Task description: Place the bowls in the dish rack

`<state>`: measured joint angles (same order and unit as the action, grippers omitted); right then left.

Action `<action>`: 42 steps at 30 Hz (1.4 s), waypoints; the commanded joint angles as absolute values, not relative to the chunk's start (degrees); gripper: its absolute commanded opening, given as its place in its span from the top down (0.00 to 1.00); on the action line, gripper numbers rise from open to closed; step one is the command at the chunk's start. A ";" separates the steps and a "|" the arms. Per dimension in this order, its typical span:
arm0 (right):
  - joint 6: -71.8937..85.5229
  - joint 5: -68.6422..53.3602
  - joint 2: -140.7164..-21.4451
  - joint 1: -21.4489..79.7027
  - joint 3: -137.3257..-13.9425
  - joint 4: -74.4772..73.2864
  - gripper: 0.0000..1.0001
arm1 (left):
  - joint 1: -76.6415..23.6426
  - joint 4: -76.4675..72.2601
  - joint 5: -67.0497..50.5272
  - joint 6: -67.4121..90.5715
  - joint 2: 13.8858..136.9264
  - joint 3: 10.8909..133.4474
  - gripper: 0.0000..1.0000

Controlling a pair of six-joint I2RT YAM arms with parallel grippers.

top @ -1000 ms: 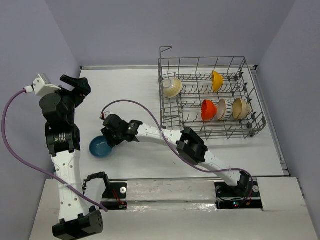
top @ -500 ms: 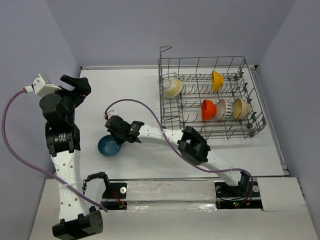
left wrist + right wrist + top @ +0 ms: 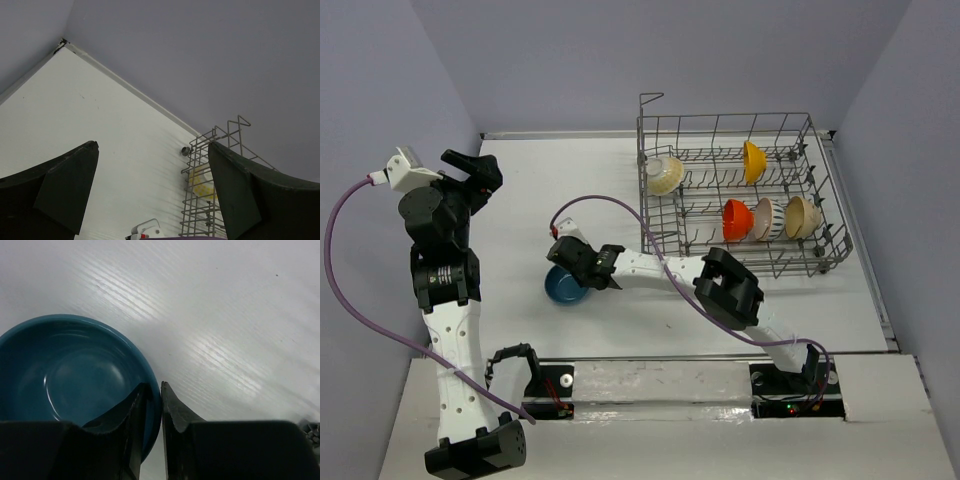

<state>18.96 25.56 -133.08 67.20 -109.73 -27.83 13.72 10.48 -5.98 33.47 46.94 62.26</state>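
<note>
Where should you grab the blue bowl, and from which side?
Probably by its rim. The blue bowl is open side up with a thin wall, so a finger fits on each side of it. Come down from above at the edge facing the dish rack, one finger inside, one outside, the way the right gripper pinches it.

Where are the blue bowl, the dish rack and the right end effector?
blue bowl (image 3: 70, 380): right wrist view, on its inner bottom.
dish rack (image 3: 700, 222): top external view, on its bare wire floor.
right end effector (image 3: 152, 390): right wrist view, between its fingertips.
</note>
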 commanded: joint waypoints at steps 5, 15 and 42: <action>18.02 32.52 -127.71 66.09 -104.51 -27.69 0.73 | 13.97 7.56 -7.29 32.70 46.05 62.05 0.01; 18.46 33.40 -126.21 65.04 -102.92 -27.69 0.55 | 13.97 7.21 -7.38 32.70 45.97 61.79 0.01; 17.40 21.97 -126.82 70.66 -117.06 -30.50 0.54 | 13.97 6.33 -7.56 32.96 46.67 61.61 0.01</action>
